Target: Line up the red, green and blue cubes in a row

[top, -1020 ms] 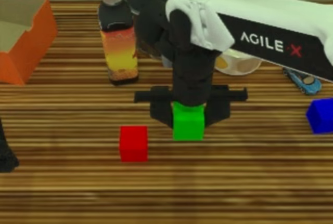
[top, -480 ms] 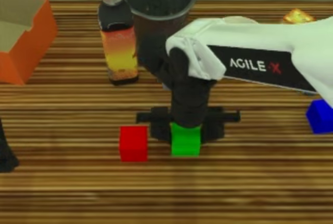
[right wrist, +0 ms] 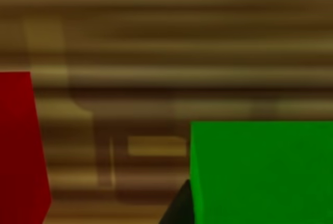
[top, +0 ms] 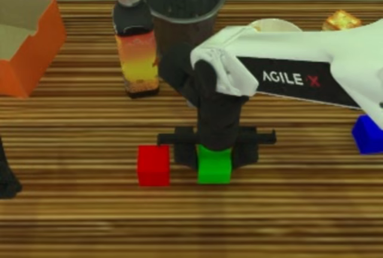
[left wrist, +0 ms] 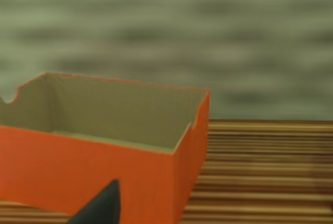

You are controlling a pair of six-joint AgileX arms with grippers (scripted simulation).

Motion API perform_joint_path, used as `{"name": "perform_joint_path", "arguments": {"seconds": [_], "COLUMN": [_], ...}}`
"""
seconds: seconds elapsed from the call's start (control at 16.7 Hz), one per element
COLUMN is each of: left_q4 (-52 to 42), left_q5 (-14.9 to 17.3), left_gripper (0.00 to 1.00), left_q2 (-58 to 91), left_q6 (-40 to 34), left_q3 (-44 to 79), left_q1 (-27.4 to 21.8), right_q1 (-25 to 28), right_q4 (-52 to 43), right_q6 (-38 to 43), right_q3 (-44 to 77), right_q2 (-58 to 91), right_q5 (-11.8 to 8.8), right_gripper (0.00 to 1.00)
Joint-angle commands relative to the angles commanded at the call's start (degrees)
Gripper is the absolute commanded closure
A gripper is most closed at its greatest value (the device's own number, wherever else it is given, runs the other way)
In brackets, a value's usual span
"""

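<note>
Right gripper [top: 214, 153]: lowered at table centre, jaws closed round green cube [top: 213, 164], which sits at table level.
Red cube [top: 154, 165]: just left of green, small gap, same row.
Blue cube [top: 367, 134]: far right edge, well apart, partly hidden by right arm.
Left gripper [top: 7, 180]: parked at left edge; finger state can't be told.
Other: orange box [top: 33, 42], sauce bottle [top: 134, 42], dark cup [top: 182, 3] at rear.

Right arm: reaches in from table's right, wrist vertical, right gripper [top: 213, 161] fingers clamped on green cube [top: 213, 164]. Left arm: parked at left edge.
</note>
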Motion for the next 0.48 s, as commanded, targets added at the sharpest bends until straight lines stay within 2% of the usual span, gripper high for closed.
{"name": "perform_joint_path", "arguments": {"seconds": [0.48], "left_q4": [0.00], "left_q5": [0.00], "left_gripper": [0.00], "left_q2": [0.00], "left_q6": [0.00], "left_q3": [0.00], "left_q1": [0.00], "right_q1": [0.00], "right_q4": [0.00], "right_q6": [0.00], "right_q3": [0.00], "right_q2": [0.00], "right_q5": [0.00], "right_gripper": [0.17]}}
